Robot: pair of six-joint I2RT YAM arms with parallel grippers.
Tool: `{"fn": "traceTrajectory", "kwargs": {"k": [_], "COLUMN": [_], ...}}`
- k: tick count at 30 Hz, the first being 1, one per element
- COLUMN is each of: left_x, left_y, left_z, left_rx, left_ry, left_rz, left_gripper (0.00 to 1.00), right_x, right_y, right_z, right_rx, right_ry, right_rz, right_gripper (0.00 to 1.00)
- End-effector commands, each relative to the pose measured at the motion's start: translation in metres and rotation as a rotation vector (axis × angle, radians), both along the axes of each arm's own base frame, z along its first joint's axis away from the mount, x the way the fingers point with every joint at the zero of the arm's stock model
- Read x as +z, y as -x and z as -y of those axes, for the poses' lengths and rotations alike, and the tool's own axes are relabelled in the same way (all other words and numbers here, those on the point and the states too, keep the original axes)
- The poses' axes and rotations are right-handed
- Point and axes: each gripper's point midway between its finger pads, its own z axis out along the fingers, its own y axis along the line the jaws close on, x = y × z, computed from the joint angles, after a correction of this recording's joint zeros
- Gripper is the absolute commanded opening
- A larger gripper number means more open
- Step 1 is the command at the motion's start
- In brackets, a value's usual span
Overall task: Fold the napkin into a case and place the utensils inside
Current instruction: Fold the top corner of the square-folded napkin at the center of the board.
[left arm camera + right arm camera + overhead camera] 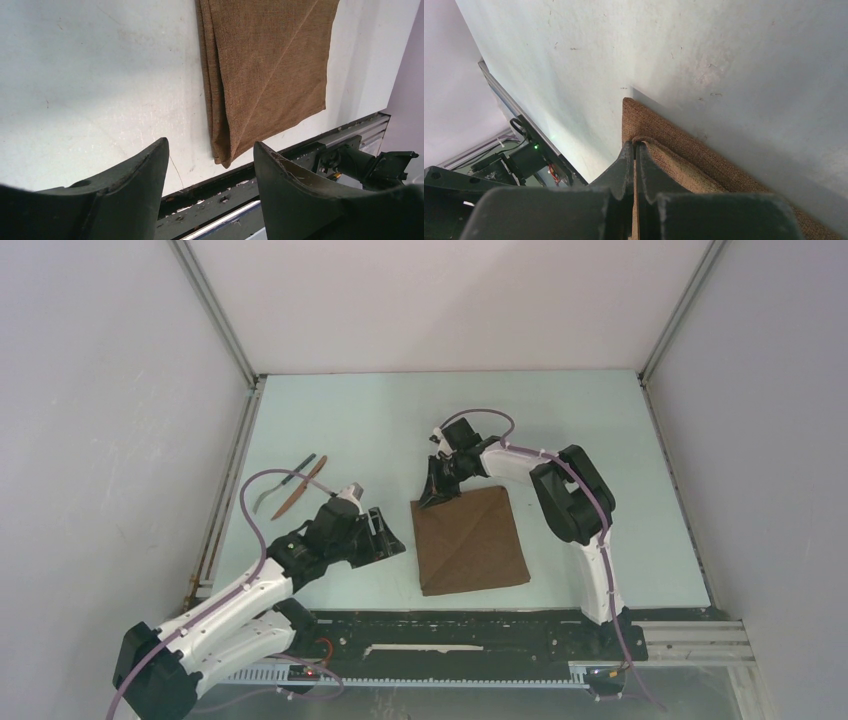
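My right gripper (634, 147) is clamped on the top layer at the far corner of the napkin (470, 540), which lies mid-desk, presumably for the next fold. Left gripper (385, 537): apart, empty, beside the cloth. The utensils (297, 485) are parked well left on the desk (600, 440).

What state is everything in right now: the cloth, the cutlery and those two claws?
napkin: folded in layers, flat on the table, far left corner pinched.
utensils: lying loose on the table, left of the napkin, not inside it.
left gripper: open, empty, beside the napkin.
right gripper: shut on the napkin's corner.
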Motion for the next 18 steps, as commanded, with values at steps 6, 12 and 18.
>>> {"fn": "traceTrajectory", "kwargs": {"k": [6,12,18], "left_x": [-0.008,-0.005,0.012], "left_y": [-0.001,-0.002,-0.018], "left_z": [-0.001,0.003,0.020], "left_rx": [0.003,-0.016,-0.045], "left_ry": [-0.005,0.010,0.053], "left_rz": [-0.009,-0.003,0.036], "left_gripper": [0.68,0.68,0.69], "right_x": [0.014,0.027,0.090], "right_y": [-0.007,-0.007,-0.001], "right_z": [-0.013,-0.017,-0.011], "right_rx": [0.024,0.038,0.061], "right_ry": [-0.031,-0.053,-0.112], "right_rz": [0.031,0.038,0.119], "right_gripper": [0.07,0.30,0.52]}}
